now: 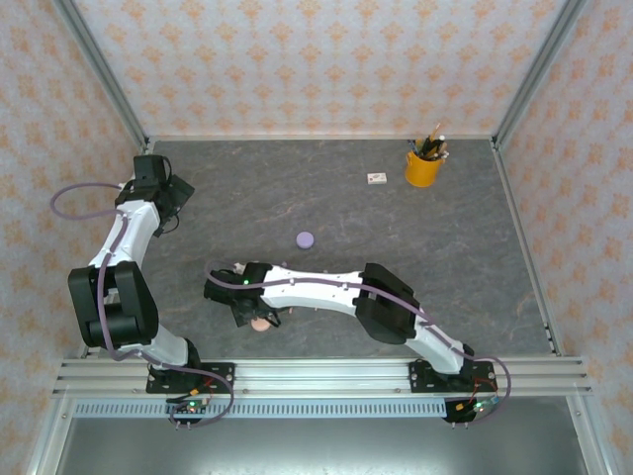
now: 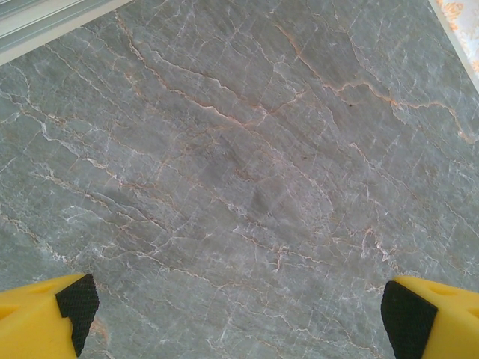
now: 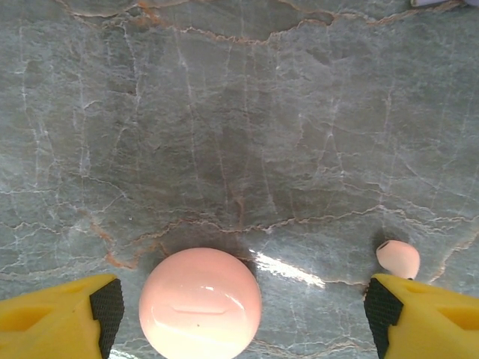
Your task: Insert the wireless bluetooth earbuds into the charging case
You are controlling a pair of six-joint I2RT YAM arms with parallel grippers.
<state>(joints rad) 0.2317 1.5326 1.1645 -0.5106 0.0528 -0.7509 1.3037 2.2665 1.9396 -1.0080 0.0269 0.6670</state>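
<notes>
Aiming the wide-open right gripper [image 3: 243,305] squarely around the pink case [image 3: 200,303] near the table's [image 3: 224,112] front edge, sparing the earbud [image 3: 398,258].

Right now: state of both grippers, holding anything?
Left gripper: open, holding nothing, above the table.
Right gripper: open, straddling the pink case, not gripping it.

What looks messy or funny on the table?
One pink earbud lies loose on the table, apart from the pink case, whose lid looks shut. The purple case sits off alone. Nothing looks spilled or broken.
</notes>
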